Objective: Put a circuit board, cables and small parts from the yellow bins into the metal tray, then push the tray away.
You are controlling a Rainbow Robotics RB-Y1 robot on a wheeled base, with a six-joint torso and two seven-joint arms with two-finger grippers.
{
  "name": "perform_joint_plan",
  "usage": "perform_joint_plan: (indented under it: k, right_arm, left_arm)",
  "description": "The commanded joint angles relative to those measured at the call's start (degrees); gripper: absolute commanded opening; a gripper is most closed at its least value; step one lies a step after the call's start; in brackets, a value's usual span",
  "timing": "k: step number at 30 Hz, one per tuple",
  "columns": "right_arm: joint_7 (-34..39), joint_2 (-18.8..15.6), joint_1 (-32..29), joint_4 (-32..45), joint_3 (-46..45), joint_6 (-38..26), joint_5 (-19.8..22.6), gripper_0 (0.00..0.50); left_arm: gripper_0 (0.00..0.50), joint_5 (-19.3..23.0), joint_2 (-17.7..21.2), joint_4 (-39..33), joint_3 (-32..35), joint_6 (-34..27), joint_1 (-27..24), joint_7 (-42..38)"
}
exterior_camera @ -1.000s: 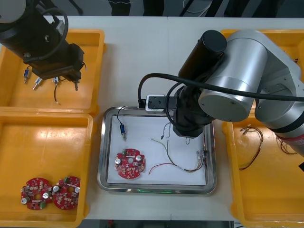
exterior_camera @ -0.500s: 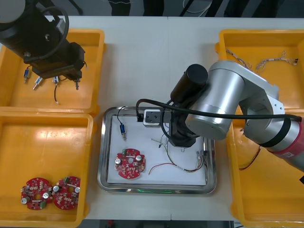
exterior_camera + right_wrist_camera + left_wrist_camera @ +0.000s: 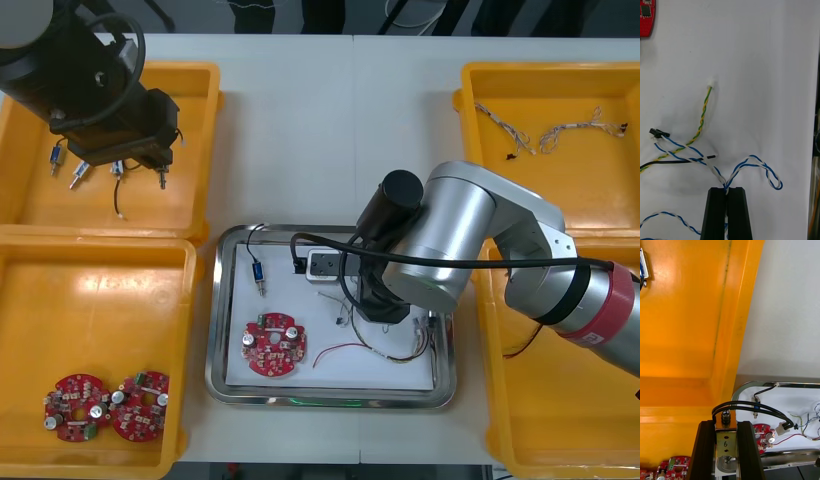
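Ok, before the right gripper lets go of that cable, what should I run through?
1. Grip: right gripper shut on blue and white cable: ok.
2. Release spot over the metal tray, on its white inside: ok.
3. Circuit board in the tray, apart from that spot: ok.
4. Left gripper shut on small metal part, over the far left bin: ok.
5. Cable resting on the tray floor: cannot tell.

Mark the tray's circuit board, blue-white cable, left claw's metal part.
circuit board (image 3: 271, 347): front view, its centre.
blue and white cable (image 3: 734, 172): right wrist view, twisted stretch.
small metal part (image 3: 726, 439): left wrist view, plate face.
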State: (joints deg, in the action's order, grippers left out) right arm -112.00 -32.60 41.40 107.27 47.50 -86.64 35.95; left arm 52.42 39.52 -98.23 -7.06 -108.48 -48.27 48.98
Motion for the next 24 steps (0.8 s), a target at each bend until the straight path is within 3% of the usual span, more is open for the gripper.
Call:
perform_joint_plan:
  k: [1, 2, 4, 5, 11, 24]
  right_arm:
    - [1.3, -0.8, -0.7, 0.7, 0.7, 0.2, 0.2, 0.146]
    - [1.3, -0.8, -0.7, 0.7, 0.7, 0.1, 0.2, 0.181]
    - [1.7, -0.8, -0.7, 0.8, 0.7, 0.0, -0.2, 0.454]
    - [1.8, -0.8, -0.7, 1.0, 0.7, 0.0, -0.4, 0.486]
    - [2.5, -1.0, -0.7, 3.6, -0.6, -2.2, -1.1, 0.500]
    - [3.2, -0.8, -0.6, 13.8, -10.6, -15.0, 1.8, 0.500]
  left_arm:
    - [0.000, 0.0, 1.0, -1.9, 0.5, -0.6, -2.6, -5.1]
    - [0.000, 0.0, 1.1, -1.8, 0.5, -0.6, -2.6, -5.1]
    - [0.000, 0.0, 1.0, -1.9, 0.5, -0.6, -2.6, -5.2]
    - [0.000, 0.0, 1.1, -1.9, 0.5, -0.6, -2.6, -5.2]
    - [0.000, 0.1, 1.1, -1.8, 0.5, -0.6, -2.6, -5.4]
    - [0.000, 0.1, 1.0, -1.9, 0.5, -0.6, -2.6, -5.9]
